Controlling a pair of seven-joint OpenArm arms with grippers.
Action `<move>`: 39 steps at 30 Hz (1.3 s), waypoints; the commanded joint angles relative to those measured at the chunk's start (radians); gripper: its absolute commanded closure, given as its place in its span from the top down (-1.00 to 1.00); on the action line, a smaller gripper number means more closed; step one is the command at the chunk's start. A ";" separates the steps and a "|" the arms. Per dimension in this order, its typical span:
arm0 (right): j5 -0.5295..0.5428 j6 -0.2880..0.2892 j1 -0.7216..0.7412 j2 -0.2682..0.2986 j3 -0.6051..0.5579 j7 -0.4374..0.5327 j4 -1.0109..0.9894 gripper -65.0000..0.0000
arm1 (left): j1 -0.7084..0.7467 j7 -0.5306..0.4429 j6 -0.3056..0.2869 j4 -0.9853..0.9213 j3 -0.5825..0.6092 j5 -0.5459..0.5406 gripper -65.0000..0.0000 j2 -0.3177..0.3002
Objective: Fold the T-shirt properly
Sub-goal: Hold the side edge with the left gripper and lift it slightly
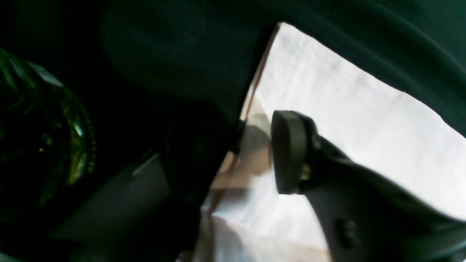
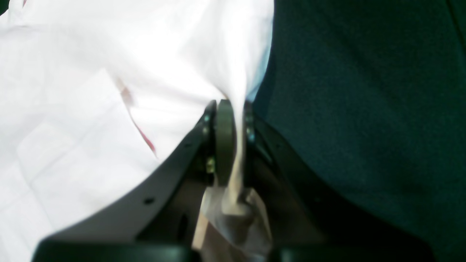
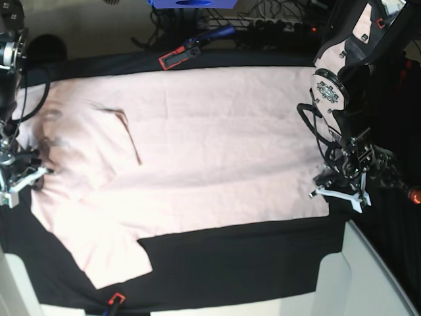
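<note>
Pincer states differ: the right pincer point(image 2: 233, 120) is clamped on the T-shirt point(image 3: 197, 145), the left pincer point(image 1: 255, 153) stands open. Spread across the counter point(image 3: 243, 263) at frame centre, the shirt already has its far side folded in.

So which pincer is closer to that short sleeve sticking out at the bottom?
The right pincer: it grips the shirt edge just above the sleeve. The left pincer is across the table at the hem.
</note>
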 commanded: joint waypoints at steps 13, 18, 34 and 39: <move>0.009 0.003 0.025 0.024 0.002 0.023 0.018 -0.99 | 0.007 0.101 -0.079 -0.010 0.000 0.008 -1.00 0.004; 0.009 0.003 0.025 0.024 0.002 0.023 0.018 -0.99 | 0.014 0.148 -0.094 0.039 0.000 0.002 -1.00 0.007; 0.009 0.003 0.026 0.017 0.002 0.023 0.018 -0.99 | 0.119 0.354 -0.128 0.482 0.000 0.002 -1.00 0.088; 0.009 0.003 0.026 0.017 0.002 0.023 0.018 -0.98 | 0.115 0.351 -0.128 0.475 0.000 0.002 -0.78 0.085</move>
